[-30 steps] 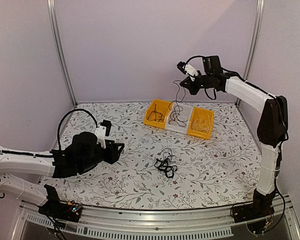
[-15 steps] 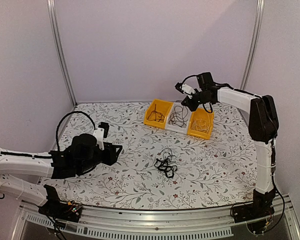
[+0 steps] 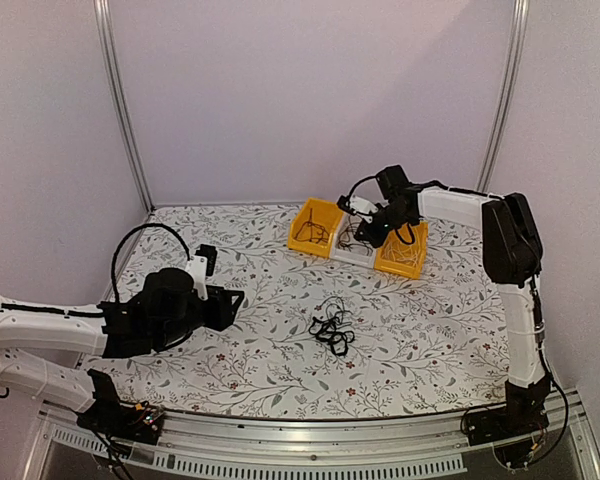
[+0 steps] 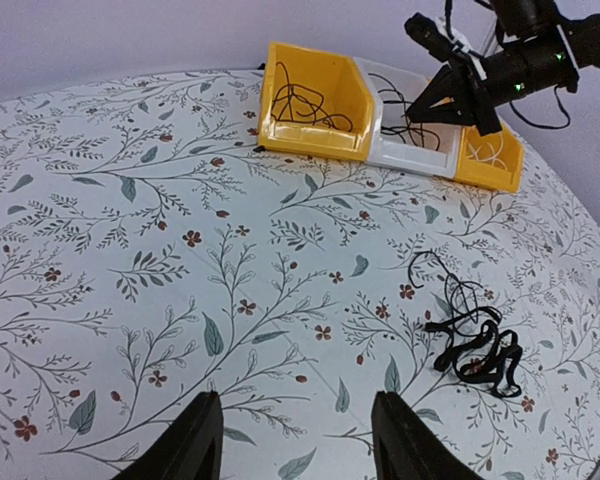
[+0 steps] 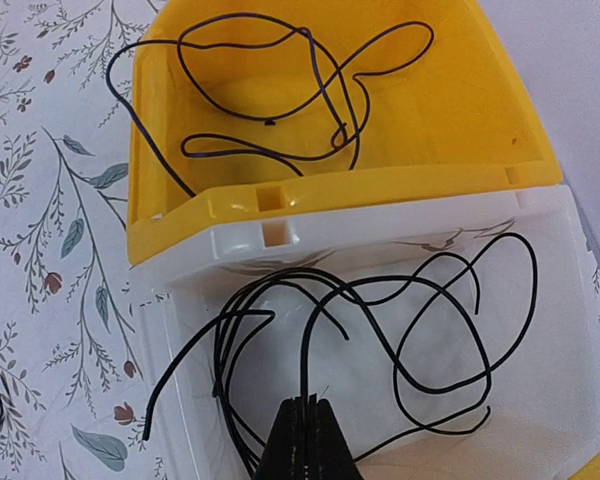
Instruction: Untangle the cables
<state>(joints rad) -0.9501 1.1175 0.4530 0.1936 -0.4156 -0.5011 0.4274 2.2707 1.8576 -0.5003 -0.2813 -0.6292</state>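
Cables lie in a black knot in the middle of the table, with flowery top showing all around. The left gripper hangs low, well to one side, fingers apart, holding nothing. The right gripper is over the white bin, its tips pinched together on a loose wire inside. A yellow bin touches the white bin's side.

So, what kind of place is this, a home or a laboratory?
Most likely a robotics laboratory test cell. Two white-and-black robot arms are bolted at the floral-covered table edge, bare walls with aluminium frame posts enclose it, and thin black cables lie in small yellow and white plastic bins.
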